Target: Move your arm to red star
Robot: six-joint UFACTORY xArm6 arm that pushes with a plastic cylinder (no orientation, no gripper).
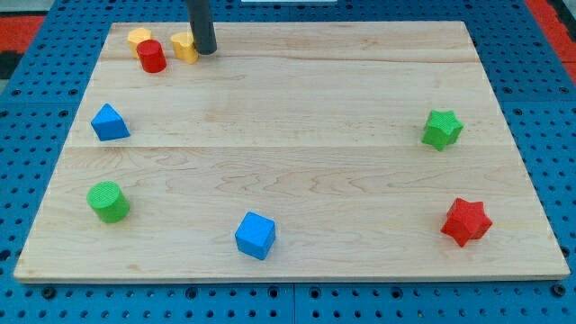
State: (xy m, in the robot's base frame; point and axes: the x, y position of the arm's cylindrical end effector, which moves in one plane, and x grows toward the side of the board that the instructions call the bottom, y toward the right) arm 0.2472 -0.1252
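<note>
A pale wooden board fills most of the view, lying on a blue pegboard surface. A dark rod comes down from the view's top, left of centre. My tip rests on the board near its top edge. The arm has no jaws, only this rod, so nothing is grasped or released.

The red star lies near the board's bottom right corner, well apart from my tip, which sits diagonally across the board from it.

A green star is above the red star, near the right edge. A blue cube sits near the bottom edge, left of centre. A green cylinder is at the lower left, and a blue triangular block above it.

At the top left, a yellow block, shape unclear, sits just beside my tip on its left, apparently touching. A red cylinder and another yellow block stand just beyond.
</note>
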